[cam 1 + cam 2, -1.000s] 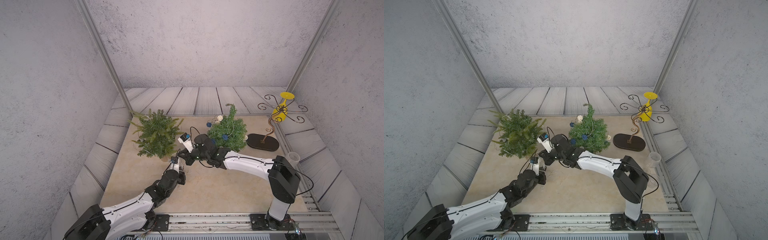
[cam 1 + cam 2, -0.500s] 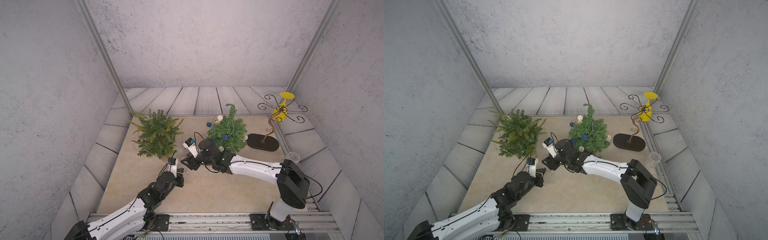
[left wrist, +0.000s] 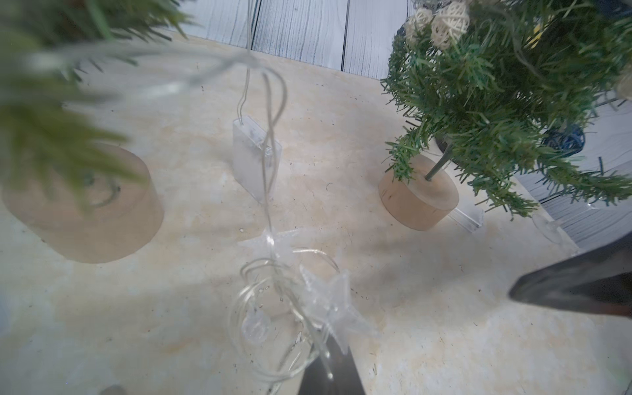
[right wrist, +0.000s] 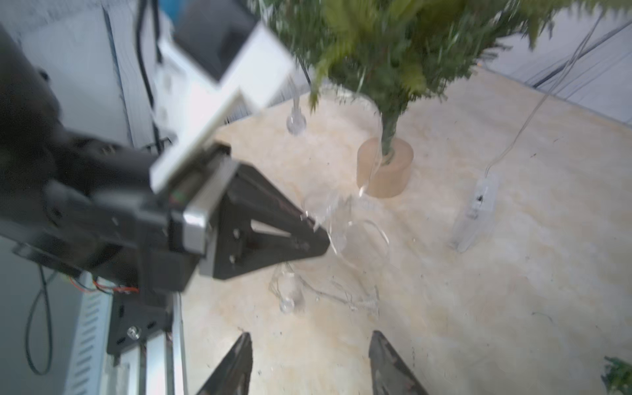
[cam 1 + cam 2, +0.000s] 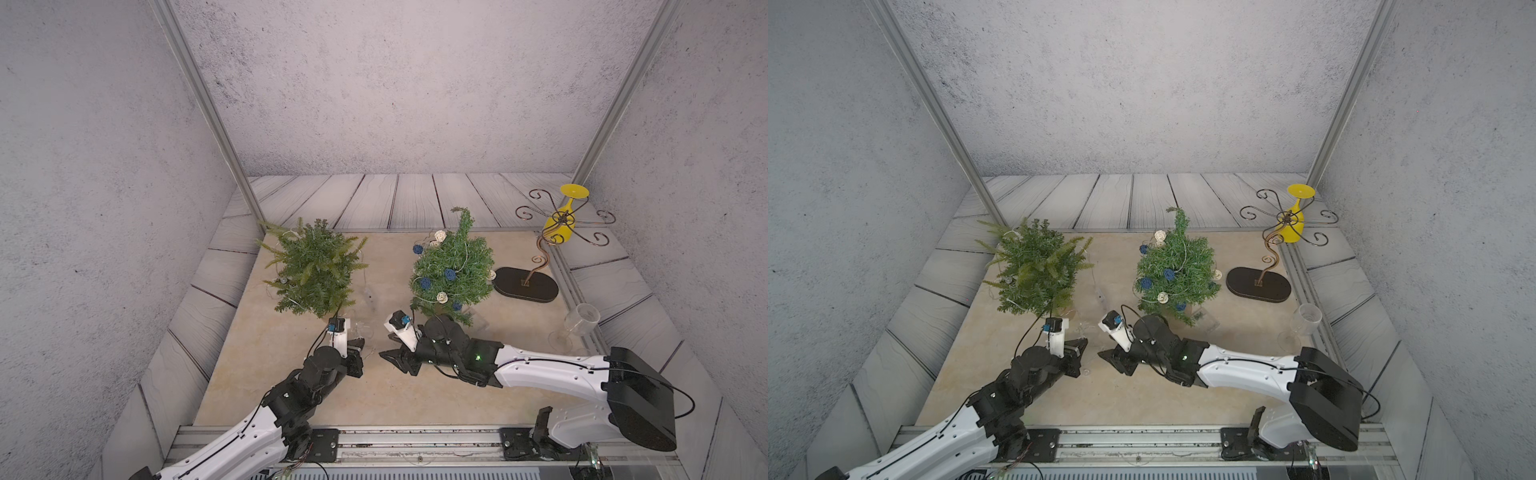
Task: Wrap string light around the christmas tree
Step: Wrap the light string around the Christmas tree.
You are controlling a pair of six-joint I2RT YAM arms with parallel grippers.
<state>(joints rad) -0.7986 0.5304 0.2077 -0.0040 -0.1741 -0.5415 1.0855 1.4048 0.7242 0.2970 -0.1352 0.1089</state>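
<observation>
Two pincers: left pincer (image 4: 318,240) gripped the string light (image 3: 271,242), spare coils just beyond its tips; right pincer (image 4: 310,336) stood released, empty. Tree (image 5: 313,266) ahead seemed only partly wrapped.

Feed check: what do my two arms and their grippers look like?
The left arm and right arm have white link shells, black joints and thin black cables. Each wrist carries a white camera mount with a blue part. The left gripper and right gripper have black triangular fingers. A green light glows on the right wrist.
</observation>
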